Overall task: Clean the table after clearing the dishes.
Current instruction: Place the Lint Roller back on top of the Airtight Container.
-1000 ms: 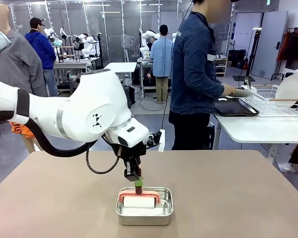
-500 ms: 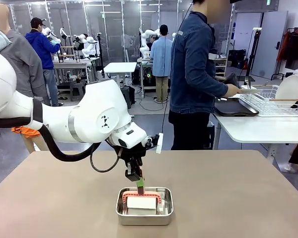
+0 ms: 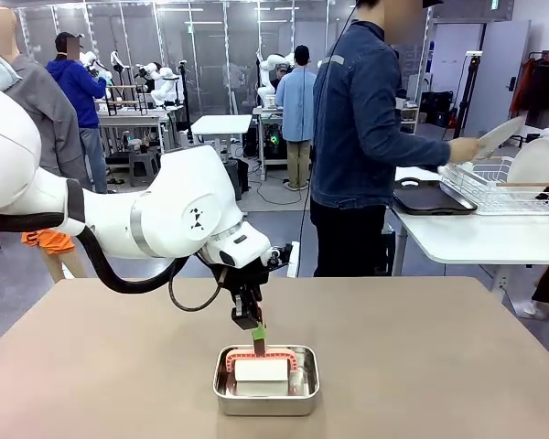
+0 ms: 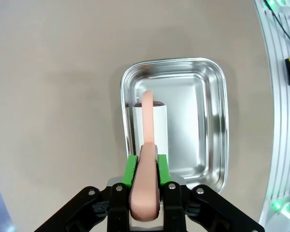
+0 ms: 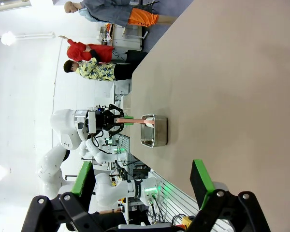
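Note:
My left gripper [image 3: 256,339] [image 4: 145,166] is shut on the pink handle [image 4: 147,140] of a white cleaning roller [image 3: 262,370] [image 4: 159,128], which lies inside a shiny steel pan [image 3: 304,399] [image 4: 217,121] on the tan table [image 3: 439,357] [image 4: 53,96]. My right gripper [image 5: 142,178] is open above the table [image 5: 241,87], with nothing between its green pads. Of the dishes, a person in a denim jacket holds a white plate [image 3: 499,135] over a wire rack [image 3: 489,187]. Another plate [image 3: 533,165] stands in that rack, and a dark tray [image 3: 435,198] lies beside it.
The rack and tray are on a smaller white table [image 3: 476,240] at the back right. In the right wrist view the left arm [image 5: 104,121] and the pan [image 5: 154,130] show far off. Other people stand beyond the table.
The left gripper has shifted slightly and settled the roller lower in the pan. The person has lifted a white plate up from the rack side.

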You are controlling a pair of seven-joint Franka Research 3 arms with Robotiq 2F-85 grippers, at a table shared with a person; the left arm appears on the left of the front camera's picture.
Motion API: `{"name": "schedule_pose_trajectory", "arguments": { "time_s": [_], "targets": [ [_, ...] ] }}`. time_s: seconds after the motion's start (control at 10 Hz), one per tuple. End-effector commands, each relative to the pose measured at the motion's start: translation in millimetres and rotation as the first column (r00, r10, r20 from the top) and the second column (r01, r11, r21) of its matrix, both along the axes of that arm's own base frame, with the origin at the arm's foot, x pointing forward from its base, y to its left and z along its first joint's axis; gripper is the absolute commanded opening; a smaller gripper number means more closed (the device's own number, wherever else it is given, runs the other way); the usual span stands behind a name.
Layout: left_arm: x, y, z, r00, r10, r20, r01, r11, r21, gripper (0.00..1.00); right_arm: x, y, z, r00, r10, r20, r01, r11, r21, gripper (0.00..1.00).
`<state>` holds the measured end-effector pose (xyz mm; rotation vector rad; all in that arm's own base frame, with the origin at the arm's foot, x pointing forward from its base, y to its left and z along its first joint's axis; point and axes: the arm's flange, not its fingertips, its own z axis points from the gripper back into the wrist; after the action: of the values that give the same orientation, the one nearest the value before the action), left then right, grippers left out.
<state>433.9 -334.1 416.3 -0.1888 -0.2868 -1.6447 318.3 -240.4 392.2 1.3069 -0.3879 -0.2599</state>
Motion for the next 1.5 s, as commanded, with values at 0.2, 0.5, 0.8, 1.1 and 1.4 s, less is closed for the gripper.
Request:
{"name": "schedule_pose_trajectory", "arguments": {
  "time_s": [0.2, 0.5, 0.8, 1.1, 1.4],
  "targets": [
    [11.8, 0.0, 8.7, 0.997, 0.008, 0.071, -0.01, 1.0, 0.027, 0.96, -1.6, 0.3, 3.2, 1.0, 0.003, 0.004, -0.003, 1.0, -0.008, 1.0],
    [17.0, -1.5, 15.7, 0.996, 0.019, 0.091, -0.021, 1.0, 0.023, 1.0, -1.6, 0.3, 3.2, 1.0, 0.003, 0.004, -0.003, 1.0, -0.008, 1.0],
    [15.7, -1.7, 21.1, 0.996, 0.02, 0.093, -0.022, 1.0, 0.02, 1.0, -1.6, 0.3, 3.2, 1.0, 0.003, 0.004, -0.003, 1.0, -0.008, 1.0],
    [14.8, -1.5, 21.0, 0.997, 0.006, 0.077, -0.007, 1.0, 0.015, 1.0, -1.6, 0.3, 3.2, 1.0, 0.003, 0.004, -0.003, 1.0, -0.008, 1.0],
    [14.8, -1.5, 21.0, 0.997, 0.006, 0.077, -0.007, 1.0, 0.015, 1.0, -1.6, 0.3, 3.2, 1.0, 0.003, 0.004, -0.003, 1.0, -0.008, 1.0]
  ]
}}
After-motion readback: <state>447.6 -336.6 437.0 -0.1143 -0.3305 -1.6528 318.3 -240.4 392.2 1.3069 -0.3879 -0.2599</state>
